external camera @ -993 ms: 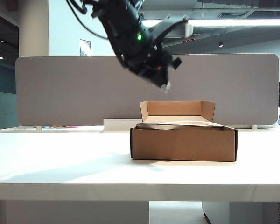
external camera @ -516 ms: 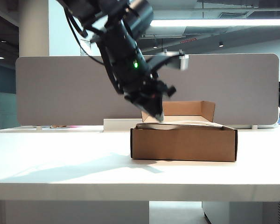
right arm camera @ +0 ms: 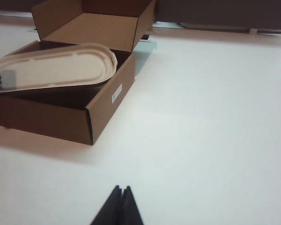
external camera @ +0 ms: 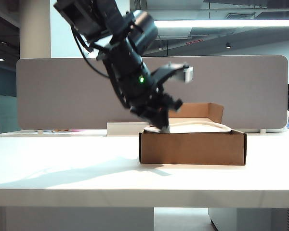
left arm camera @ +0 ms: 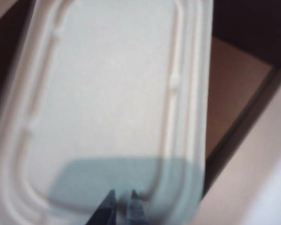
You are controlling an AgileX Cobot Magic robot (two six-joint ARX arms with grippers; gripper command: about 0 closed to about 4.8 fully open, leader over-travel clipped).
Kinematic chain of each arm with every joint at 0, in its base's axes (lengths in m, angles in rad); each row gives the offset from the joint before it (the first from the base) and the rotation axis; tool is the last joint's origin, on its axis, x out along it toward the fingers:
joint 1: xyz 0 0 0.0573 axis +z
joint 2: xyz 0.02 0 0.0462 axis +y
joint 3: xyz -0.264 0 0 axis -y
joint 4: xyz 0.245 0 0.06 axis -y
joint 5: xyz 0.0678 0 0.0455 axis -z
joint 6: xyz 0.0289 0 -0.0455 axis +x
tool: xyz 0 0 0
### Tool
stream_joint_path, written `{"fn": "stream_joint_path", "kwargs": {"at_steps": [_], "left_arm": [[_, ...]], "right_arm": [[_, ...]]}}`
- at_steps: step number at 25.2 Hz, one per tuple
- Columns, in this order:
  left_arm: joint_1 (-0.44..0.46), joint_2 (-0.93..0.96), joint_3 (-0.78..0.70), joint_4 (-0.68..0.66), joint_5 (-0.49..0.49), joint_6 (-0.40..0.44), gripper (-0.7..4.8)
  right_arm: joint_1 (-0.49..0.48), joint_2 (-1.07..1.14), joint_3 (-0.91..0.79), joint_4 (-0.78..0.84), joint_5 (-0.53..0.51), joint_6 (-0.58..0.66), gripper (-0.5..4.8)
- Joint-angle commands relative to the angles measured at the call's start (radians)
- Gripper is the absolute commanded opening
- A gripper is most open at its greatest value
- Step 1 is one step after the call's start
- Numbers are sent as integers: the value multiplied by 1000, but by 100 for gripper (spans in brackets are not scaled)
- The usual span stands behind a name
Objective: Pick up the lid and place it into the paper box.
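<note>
The paper box (external camera: 192,148) is seen standing on the white table (external camera: 62,168), right of the middle and set back from the front edge, its short flaps raised along the far long side. The lid (external camera: 197,126) is seen lying across the top of the box rather than flat inside it: in the right wrist view the lid (right arm camera: 56,65) is tilted, one rounded end resting on the box's (right arm camera: 61,112) rim nearest the right arm and the other end lower, with the dark interior visible beneath it. The left gripper (external camera: 163,126) is reached down from the upper left onto the left end of the lid, at the box's left edge. In the left wrist view the fingertips of the left gripper (left arm camera: 122,206) are shown almost together, pressed down on the rounded end of the lid (left arm camera: 112,93) inside its raised rim; nothing is seen between them. The right gripper (right arm camera: 121,206) is held low over bare table near the front edge, well apart from the box, its fingers brought together with nothing in them. A low white block (external camera: 123,128) is seen behind the box, at the table's far edge.
</note>
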Motion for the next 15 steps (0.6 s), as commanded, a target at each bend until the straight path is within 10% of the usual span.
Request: {"fn": "stream_joint_path", "kwargs": {"at_steps": [1,15], "left_arm": [[11,21,-11,-76,-1,-28,33],[22,-174,35,-47,-69,-58,22]], "right_arm": [[0,-2,-6,13,0,3,-1],[0,-2,-6,13,1,3,-1]]}}
